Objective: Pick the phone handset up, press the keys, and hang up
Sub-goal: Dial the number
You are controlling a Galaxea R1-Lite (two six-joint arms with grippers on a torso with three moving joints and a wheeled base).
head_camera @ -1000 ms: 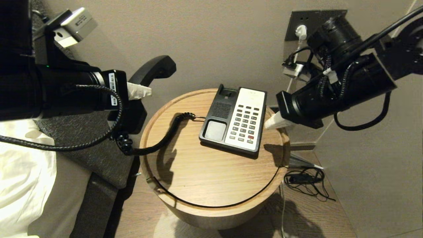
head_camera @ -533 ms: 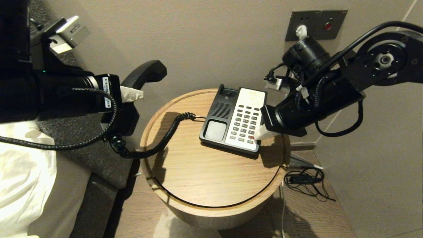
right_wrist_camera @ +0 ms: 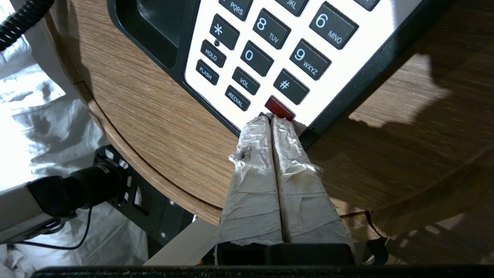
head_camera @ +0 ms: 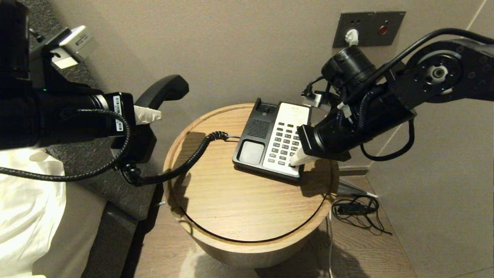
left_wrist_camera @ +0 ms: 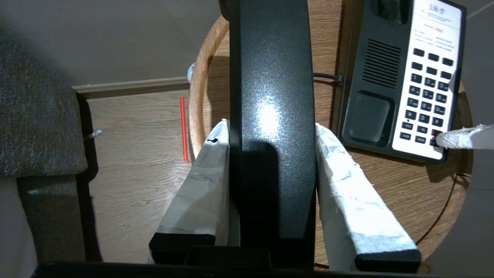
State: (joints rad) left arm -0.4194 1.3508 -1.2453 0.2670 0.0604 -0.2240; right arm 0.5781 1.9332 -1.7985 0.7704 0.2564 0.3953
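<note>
- Head view: the left tool holds the handset up, off the left side of the round table; the phone base sits on the table, and the right tool touches the keypad's near right corner.
- Left wrist view: taped fingers clamp the handset's sides.
- Right wrist view: the right tool's fingers are pressed together, with their tips at the red key.

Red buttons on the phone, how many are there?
1. The red button sits at the keypad's near right corner on the phone, just below the # key, right by the right gripper fingertips.
</note>
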